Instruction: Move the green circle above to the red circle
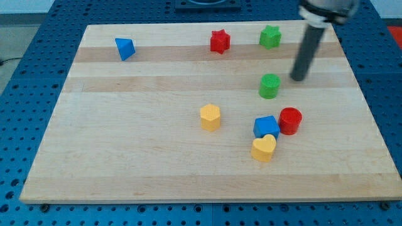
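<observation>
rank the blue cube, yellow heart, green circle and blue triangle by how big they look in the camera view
1. blue cube and yellow heart: about alike, too close to rank
2. green circle
3. blue triangle

The triangle sits nearest the view's top, probably farther from the camera, so its true size is unsure.

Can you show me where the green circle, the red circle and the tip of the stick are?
green circle (269,85): camera view, middle of its body.
red circle (290,120): camera view, middle of its body.
my tip (297,78): camera view, the rod's very end, right of the green circle.
</observation>
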`<action>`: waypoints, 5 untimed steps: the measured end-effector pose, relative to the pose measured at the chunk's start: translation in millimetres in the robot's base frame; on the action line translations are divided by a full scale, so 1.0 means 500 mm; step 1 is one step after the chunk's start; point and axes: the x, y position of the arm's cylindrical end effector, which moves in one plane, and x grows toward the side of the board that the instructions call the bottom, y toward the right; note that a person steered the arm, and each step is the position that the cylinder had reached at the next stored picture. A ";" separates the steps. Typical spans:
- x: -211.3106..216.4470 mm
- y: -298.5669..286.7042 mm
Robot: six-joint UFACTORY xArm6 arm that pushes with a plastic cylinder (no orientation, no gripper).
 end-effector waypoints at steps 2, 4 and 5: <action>0.097 -0.075; 0.005 -0.038; -0.024 0.032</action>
